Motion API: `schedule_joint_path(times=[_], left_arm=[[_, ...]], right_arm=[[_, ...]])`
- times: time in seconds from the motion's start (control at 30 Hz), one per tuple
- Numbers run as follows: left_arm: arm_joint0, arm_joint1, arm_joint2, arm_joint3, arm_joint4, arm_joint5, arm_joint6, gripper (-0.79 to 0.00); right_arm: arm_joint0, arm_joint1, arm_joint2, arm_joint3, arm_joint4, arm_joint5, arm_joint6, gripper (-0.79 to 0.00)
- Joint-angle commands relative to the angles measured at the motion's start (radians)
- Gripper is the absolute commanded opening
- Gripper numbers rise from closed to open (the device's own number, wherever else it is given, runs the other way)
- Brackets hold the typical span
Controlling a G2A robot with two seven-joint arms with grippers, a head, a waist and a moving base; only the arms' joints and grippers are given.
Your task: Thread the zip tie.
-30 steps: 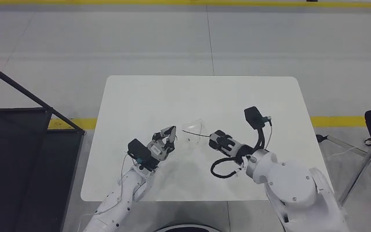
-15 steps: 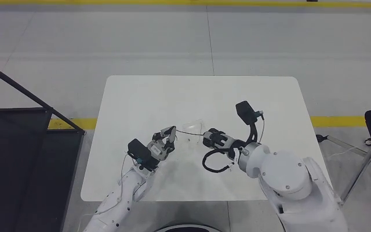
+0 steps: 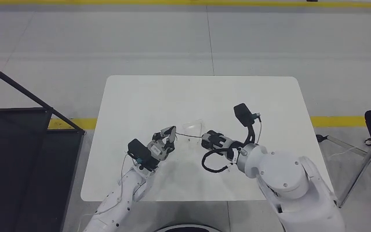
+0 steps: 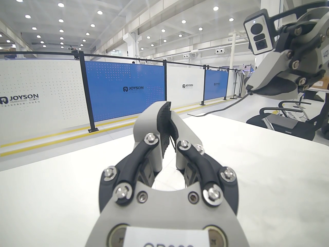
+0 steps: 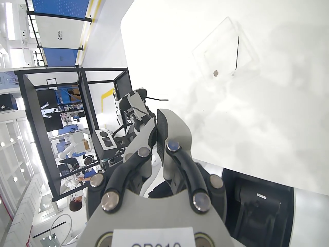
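My right gripper (image 3: pixel 204 137) hovers over the table's middle, shut on a thin black zip tie (image 3: pixel 189 134). The tie's free end points at my left gripper (image 3: pixel 171 130), a short way to its left. In the left wrist view the tie (image 4: pixel 221 109) runs from the right gripper (image 4: pixel 248 89) down to just beside my left gripper (image 4: pixel 168 105). That one is shut, with a thin dark strip between its pads. In the right wrist view the tie (image 5: pixel 159 100) reaches the left gripper (image 5: pixel 144 97), beyond my right gripper (image 5: pixel 157 113).
A clear plastic sheet (image 3: pixel 194 124) lies flat on the white table (image 3: pixel 139 98), just behind the two grippers. On the sheet (image 5: pixel 218 44) is a thin black line (image 5: pixel 237 52); whether it is another tie or a shadow I cannot tell.
The right gripper has moved left with the zip tie, closing the gap until the tie's end is at the left gripper's tips. The left arm has kept still.
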Motion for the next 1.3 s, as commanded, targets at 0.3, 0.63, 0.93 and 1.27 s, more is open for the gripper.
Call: schedule_joint_path(times=[0.3,0.63,0.93,1.27], left_arm=[[0.0,0.0,0.0,0.0,0.0,0.0,0.0,-0.785],[0.0,0.0,0.0,0.0,0.0,0.0,0.0,-0.785],[0.0,0.0,0.0,0.0,0.0,0.0,0.0,-0.785],[0.0,0.0,0.0,0.0,0.0,0.0,0.0,-0.785]], right_arm=[[0.021,-0.003,-0.007,0.023,0.04,0.02,-0.027,-0.785],[0.05,-0.008,-0.022,0.041,0.076,0.04,-0.051,-0.785],[0.063,-0.008,-0.023,0.057,0.103,0.042,-0.067,-0.785],[0.067,-0.007,-0.025,0.064,0.121,0.042,-0.083,-0.785]])
